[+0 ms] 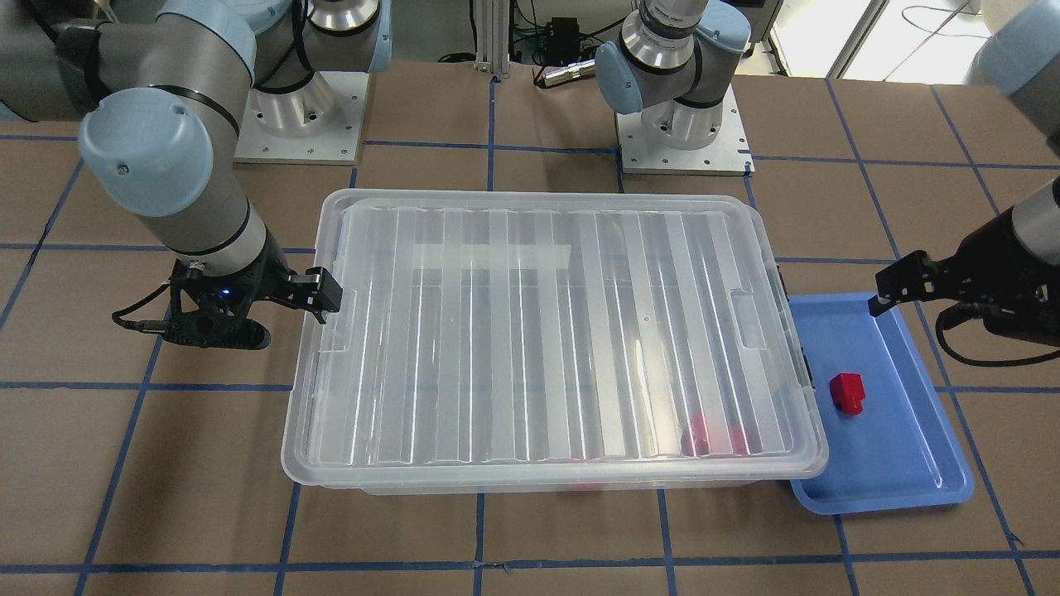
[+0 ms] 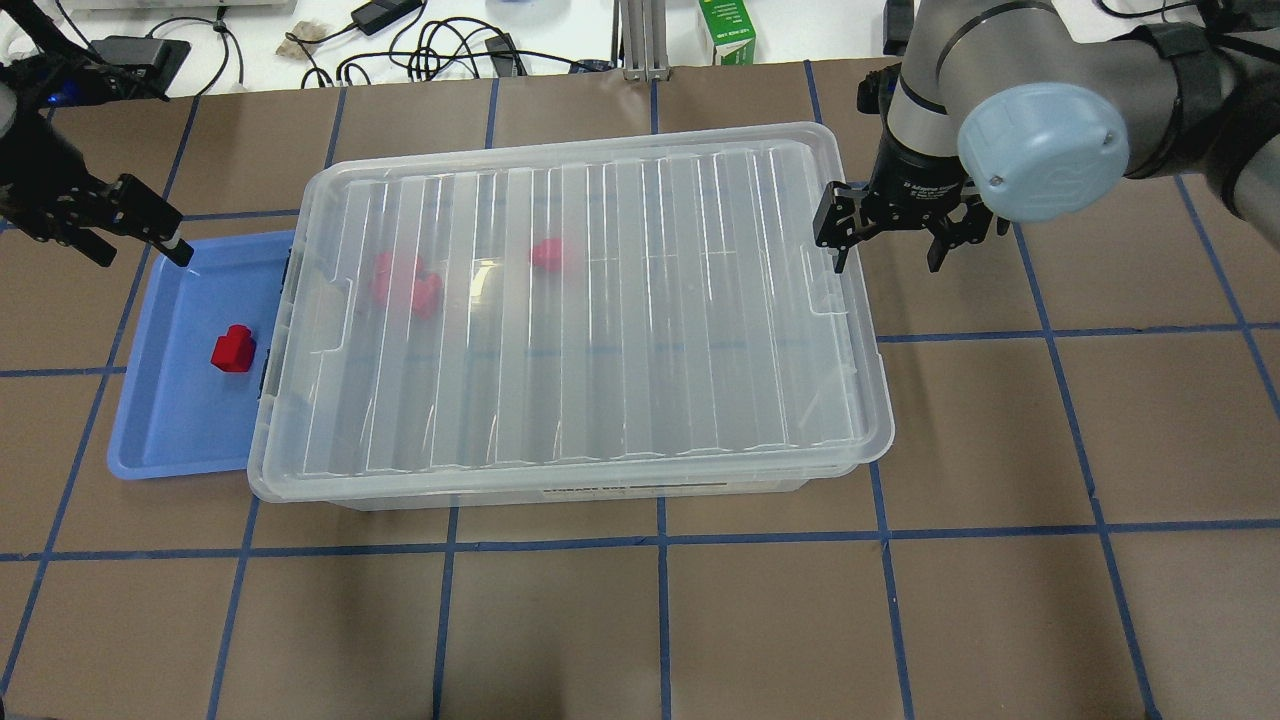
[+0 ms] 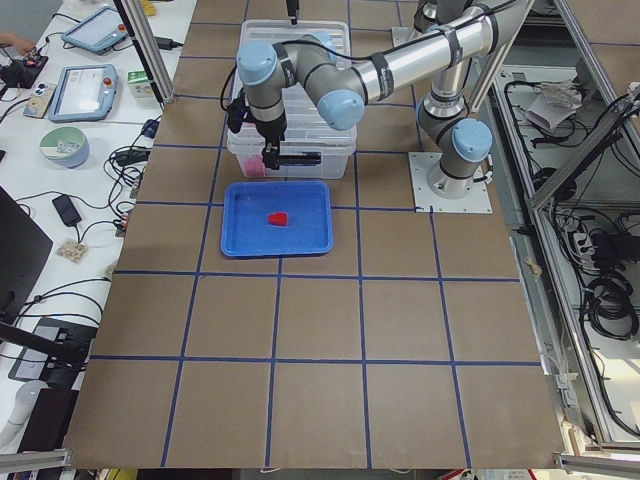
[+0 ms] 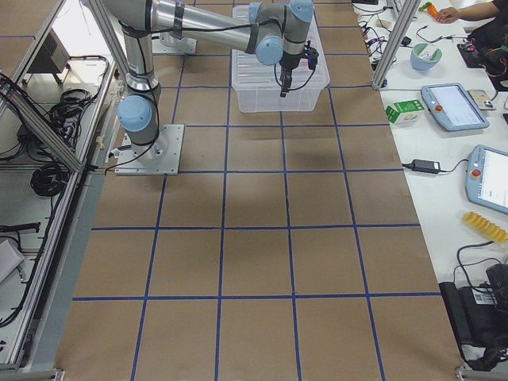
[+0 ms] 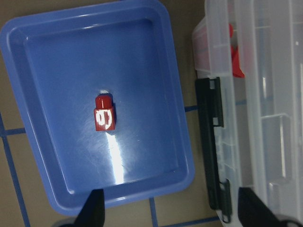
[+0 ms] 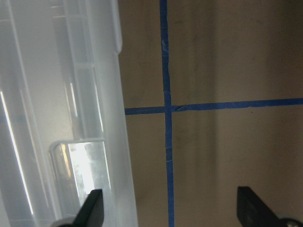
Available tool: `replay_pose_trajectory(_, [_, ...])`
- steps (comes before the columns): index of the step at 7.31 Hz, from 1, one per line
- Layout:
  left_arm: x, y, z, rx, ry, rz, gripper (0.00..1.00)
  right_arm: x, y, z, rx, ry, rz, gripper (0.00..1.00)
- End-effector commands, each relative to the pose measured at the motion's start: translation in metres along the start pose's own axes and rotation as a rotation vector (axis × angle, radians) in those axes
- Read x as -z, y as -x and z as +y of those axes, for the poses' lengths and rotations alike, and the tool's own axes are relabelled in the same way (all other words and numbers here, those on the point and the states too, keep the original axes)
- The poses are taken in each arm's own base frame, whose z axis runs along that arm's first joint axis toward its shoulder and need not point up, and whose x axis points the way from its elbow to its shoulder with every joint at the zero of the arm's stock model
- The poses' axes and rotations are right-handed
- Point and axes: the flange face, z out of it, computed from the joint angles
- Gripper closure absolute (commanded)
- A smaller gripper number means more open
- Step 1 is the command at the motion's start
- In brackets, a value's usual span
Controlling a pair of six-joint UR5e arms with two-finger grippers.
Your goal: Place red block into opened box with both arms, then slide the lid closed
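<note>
Box (image 2: 600, 488): clear plastic, large and shallow; stands between the two claws; the lid (image 2: 600, 300), ribbed and clear, lies flat on top and covers the opening; at least three red shapes (image 2: 405, 283) show blurred through the lid, toward the end nearest the left claw; a dark clip (image 5: 208, 142) sits on that short end.

Tray (image 2: 180, 460): blue, smaller than the box; directly beneath the left claw, its long side just beside the box; holds one item.

Red block (image 2: 233, 350): lies alone near the middle of the tray floor, below the left claw and untouched; outside the box.

Left claw (image 2: 140, 245): fingers spread wide, nothing between them; hangs over the far corner of the tray, apart from block and box.

Right claw (image 2: 885, 245): fingers spread wide, nothing held; at the opposite short end of the box, level with the notch in the lid; one finger over the lid's rim, the other over bare table (image 2: 660, 620); contact with the lid cannot be told.

Table: brown surface with a blue tape grid; carries box and tray.
</note>
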Motion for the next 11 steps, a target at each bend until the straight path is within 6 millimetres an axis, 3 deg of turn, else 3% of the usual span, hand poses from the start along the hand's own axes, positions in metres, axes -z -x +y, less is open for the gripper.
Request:
replay_pose_trajectory(1, [-0.095,0.039,0.003,-0.001,-0.018,-0.008,0.00,-0.003,-0.003,-0.002,0.005,0.002,0.024,0.00])
replay_pose_trajectory(2, [-0.134,0.039,0.013,-0.011,-0.042,-0.035,0.00,-0.003,-0.006,-0.002,0.006,0.002,0.047,0.00])
replay_pose_trajectory(3, [-0.150,0.041,0.016,-0.031,-0.080,-0.074,0.00,-0.002,-0.011,-0.003,0.010,0.000,0.068,0.00])
replay_pose_trajectory(7, [-0.182,0.049,0.011,-0.011,-0.065,-0.055,0.02,0.001,-0.071,-0.015,-0.049,0.005,0.058,0.00])
replay_pose_trajectory(8, [-0.193,0.049,0.012,-0.010,-0.049,-0.043,0.13,0.002,-0.089,-0.016,-0.069,0.008,0.054,0.00])
replay_pose_trajectory(9, [-0.193,0.050,0.011,-0.004,-0.050,-0.045,0.38,0.002,-0.103,-0.018,-0.061,0.013,0.050,0.00])
replay_pose_trajectory(10, [-0.195,0.052,0.011,-0.005,-0.040,-0.051,0.70,0.002,-0.122,-0.019,-0.086,0.015,0.047,0.00])
replay_pose_trajectory(11, [-0.189,0.058,0.013,-0.004,-0.004,-0.117,0.89,0.001,-0.131,-0.020,-0.103,0.019,0.044,0.00])
